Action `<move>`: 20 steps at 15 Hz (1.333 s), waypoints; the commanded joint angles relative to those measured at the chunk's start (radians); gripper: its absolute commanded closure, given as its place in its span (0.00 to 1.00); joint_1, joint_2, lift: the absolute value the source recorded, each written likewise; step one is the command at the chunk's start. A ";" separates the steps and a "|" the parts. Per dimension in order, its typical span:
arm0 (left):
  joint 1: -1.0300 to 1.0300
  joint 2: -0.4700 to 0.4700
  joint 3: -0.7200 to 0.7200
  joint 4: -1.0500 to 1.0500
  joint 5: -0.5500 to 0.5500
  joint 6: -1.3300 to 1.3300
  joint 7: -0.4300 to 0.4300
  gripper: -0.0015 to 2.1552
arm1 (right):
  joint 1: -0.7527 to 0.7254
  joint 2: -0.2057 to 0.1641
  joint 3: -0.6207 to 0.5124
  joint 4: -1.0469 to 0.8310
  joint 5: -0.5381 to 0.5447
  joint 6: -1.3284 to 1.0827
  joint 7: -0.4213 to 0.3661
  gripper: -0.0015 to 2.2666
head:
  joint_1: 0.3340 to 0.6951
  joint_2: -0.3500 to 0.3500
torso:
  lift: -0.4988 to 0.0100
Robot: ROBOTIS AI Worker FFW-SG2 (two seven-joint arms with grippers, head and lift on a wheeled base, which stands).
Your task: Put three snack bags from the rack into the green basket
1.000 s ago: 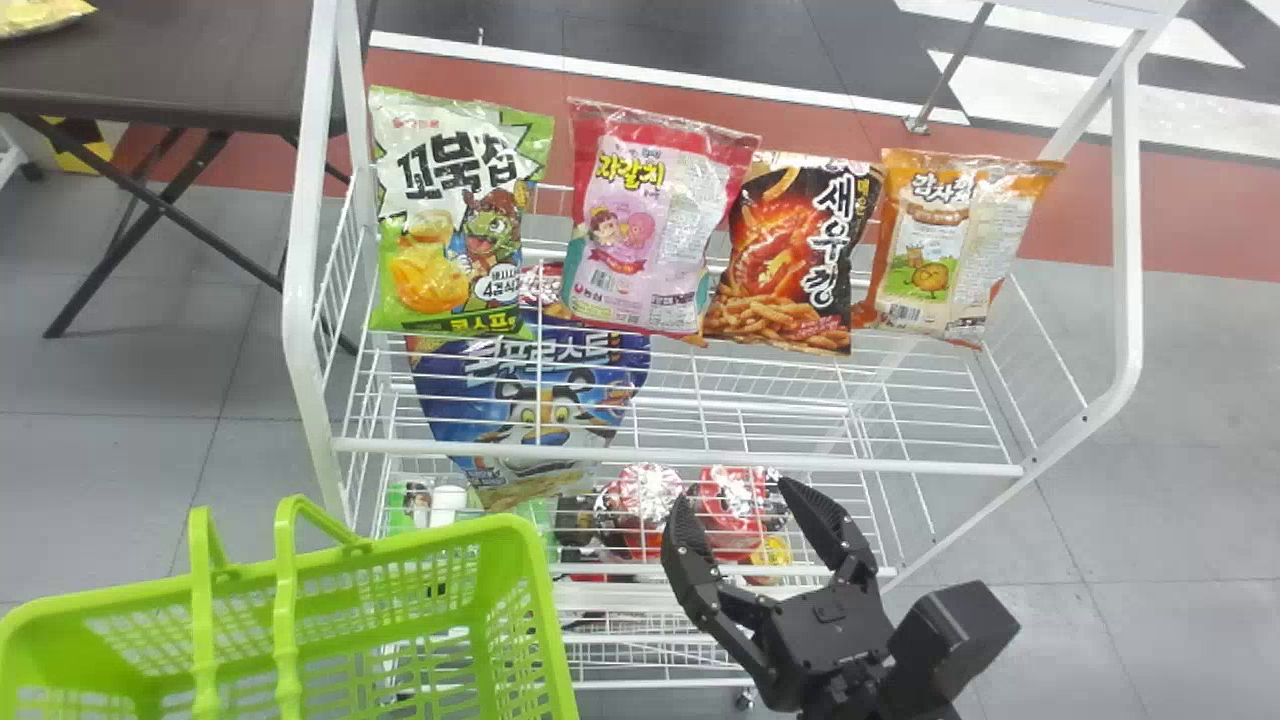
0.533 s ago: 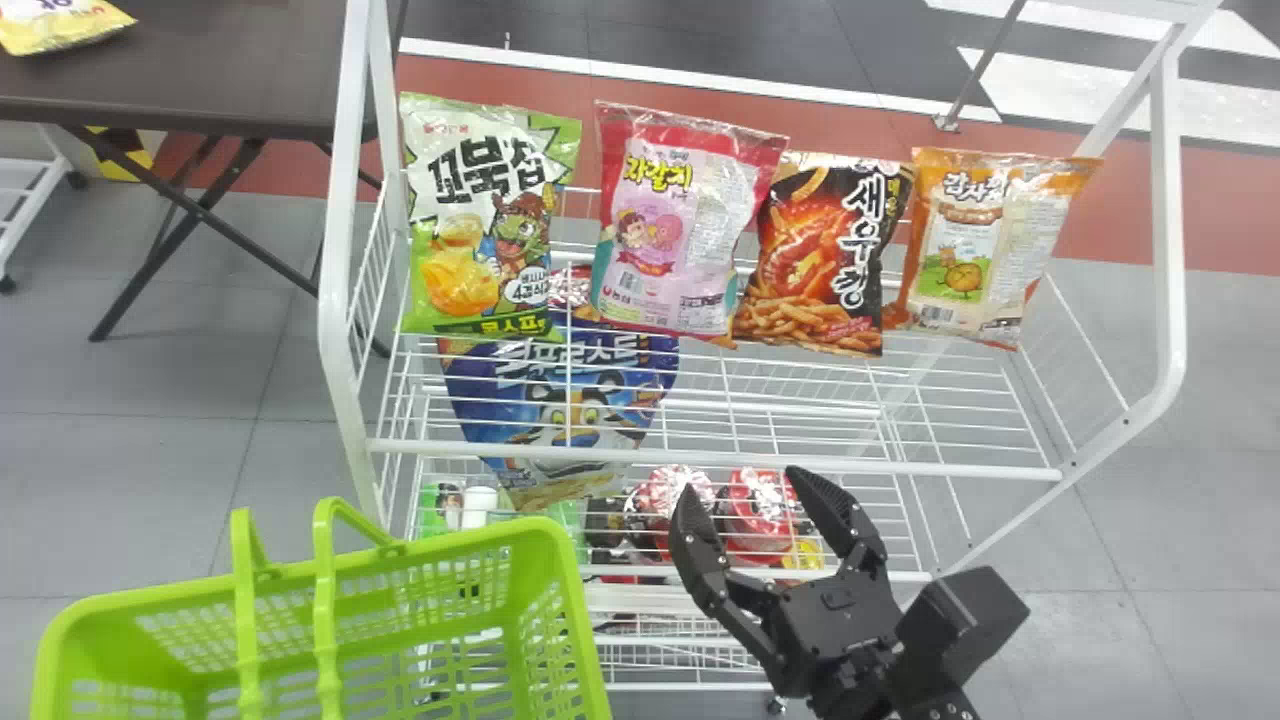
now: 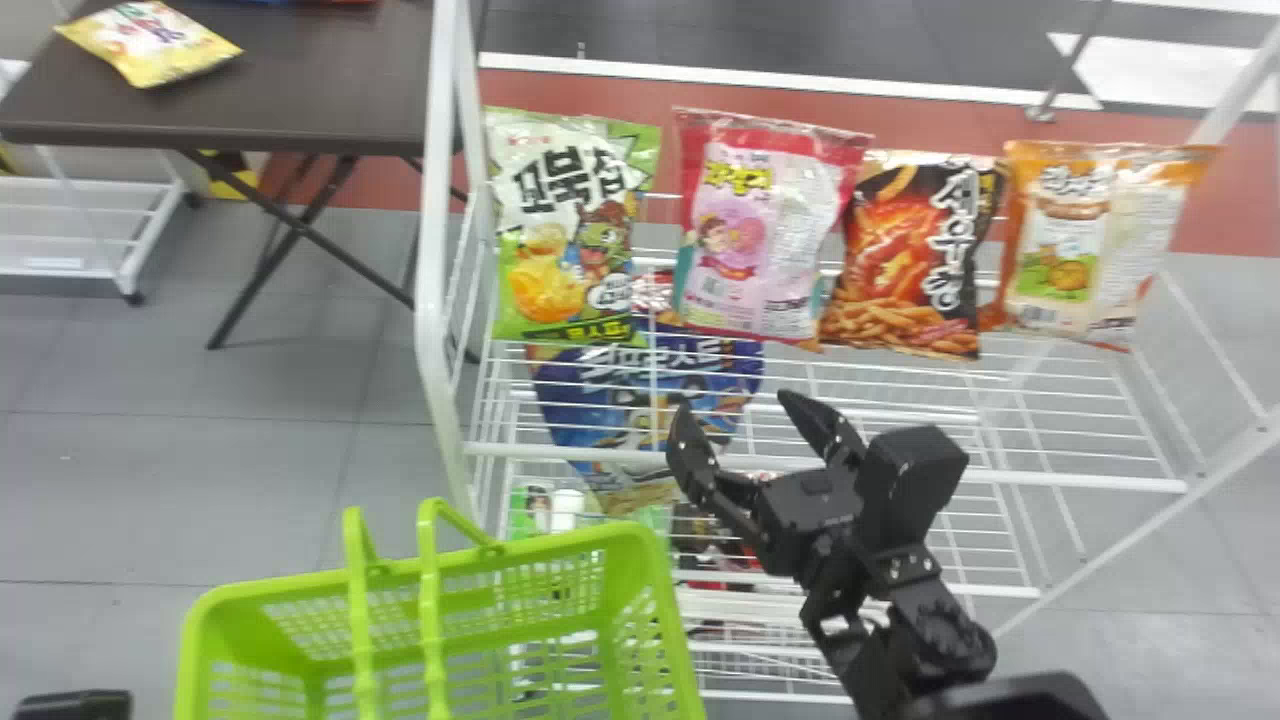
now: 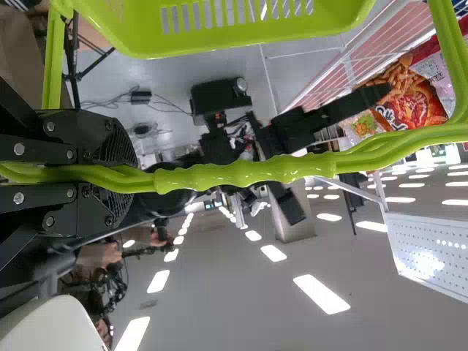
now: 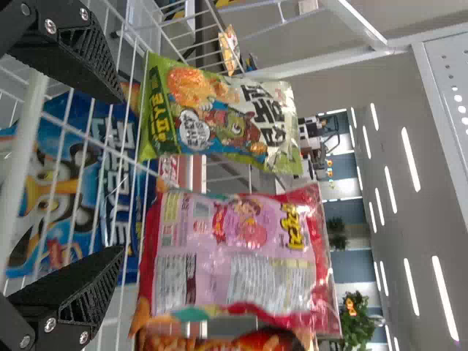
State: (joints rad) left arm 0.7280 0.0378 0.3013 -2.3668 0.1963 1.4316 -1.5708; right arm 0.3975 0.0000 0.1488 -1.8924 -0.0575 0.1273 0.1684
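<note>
Gaping empty, the nearer right gripper is facing the rack; the pink snack bag is standing at its twelve o'clock, long axis running roughly twelve to six. The left gripper is clamping the handles of the green basket.

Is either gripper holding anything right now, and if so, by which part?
The left gripper holds the green basket by its handles, gathered between its fingers. The right gripper, open by the rack, holds nothing.
</note>
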 commanded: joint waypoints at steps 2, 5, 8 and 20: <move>-0.016 0.002 0.001 0.000 0.000 0.013 -0.010 1.00 | -0.146 0.001 0.075 0.082 -0.024 0.029 -0.015 0.04 | 1.00 0.53 | 0.98; -0.033 0.010 0.001 0.008 0.000 0.016 -0.010 1.00 | -0.266 0.001 0.109 0.191 -0.044 0.029 -0.058 0.04 | 1.00 0.60 | 0.98; -0.068 0.027 -0.007 0.027 0.002 0.050 -0.010 1.00 | -0.361 0.001 0.121 0.297 -0.051 0.022 -0.087 0.04 | 1.00 0.64 | 0.98; -0.064 0.037 -0.004 0.032 0.014 0.050 -0.010 1.00 | -0.605 0.001 0.199 0.607 -0.096 -0.024 -0.063 0.45 | 1.00 0.69 | 0.98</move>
State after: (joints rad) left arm 0.6624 0.0750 0.2972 -2.3337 0.2101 1.4812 -1.5708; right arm -0.1943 0.0000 0.3458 -1.3027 -0.1528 0.0976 0.1013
